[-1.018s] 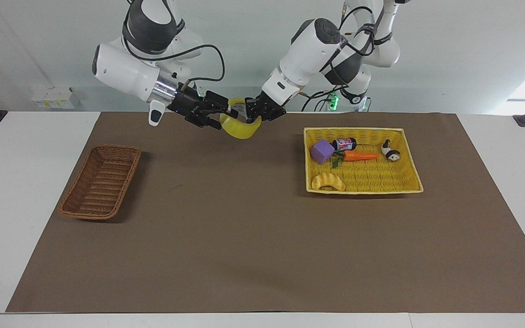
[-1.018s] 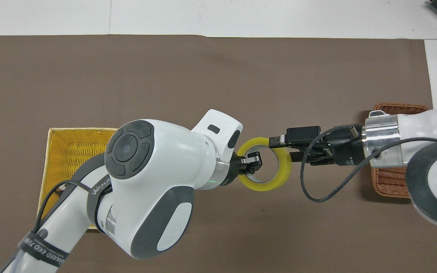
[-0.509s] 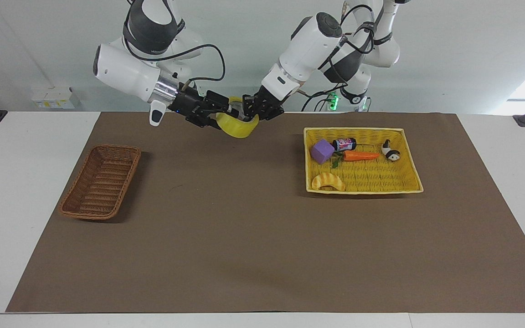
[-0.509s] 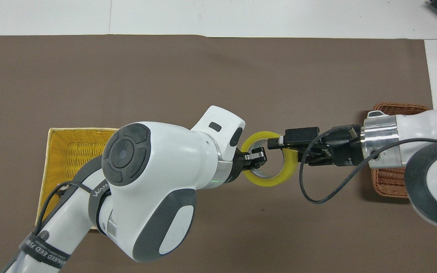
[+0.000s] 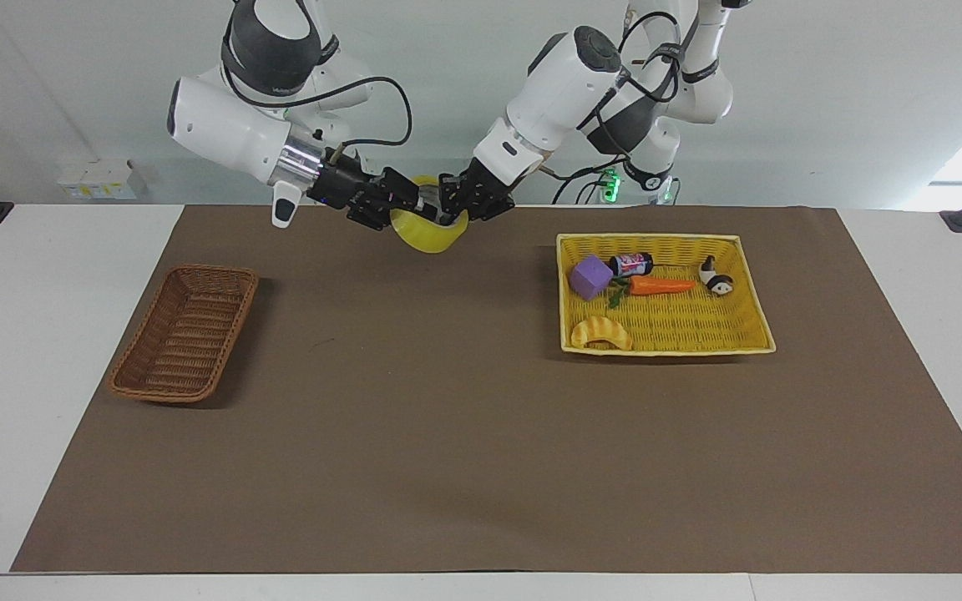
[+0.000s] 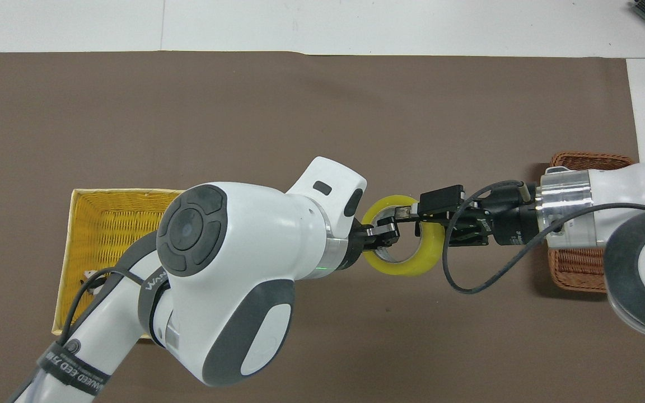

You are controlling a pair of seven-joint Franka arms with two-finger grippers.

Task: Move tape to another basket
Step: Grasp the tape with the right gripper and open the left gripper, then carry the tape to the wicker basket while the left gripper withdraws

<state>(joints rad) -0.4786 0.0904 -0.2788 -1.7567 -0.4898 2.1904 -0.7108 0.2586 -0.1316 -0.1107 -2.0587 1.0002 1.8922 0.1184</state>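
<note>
Hanging in mid-air: the translucent yellow roll of wide packing tape (image 5: 428,230) (image 6: 406,238), raised over the brown mat (image 5: 448,434) between the two baskets, at the robots' end of the table.
Small brown woven wicker basket (image 5: 185,332) (image 6: 580,263): sits at the right arm's end of the table, well apart from the roll; nothing shows inside it.
Right gripper (image 5: 397,203) (image 6: 415,215): closing on the roll's rim, one finger inside the ring.
Left gripper (image 5: 454,203) (image 6: 381,235): meets the same roll from the other end, its fingers reaching into the ring; whether they are pinching the rim, I cannot tell.
Large bright yellow rectangular basket (image 5: 752,334) (image 6: 84,246): lies at the left arm's end, holding a purple cube (image 5: 590,277), an orange carrot toy (image 5: 660,285) and a yellow-orange croissant toy (image 5: 602,333).
</note>
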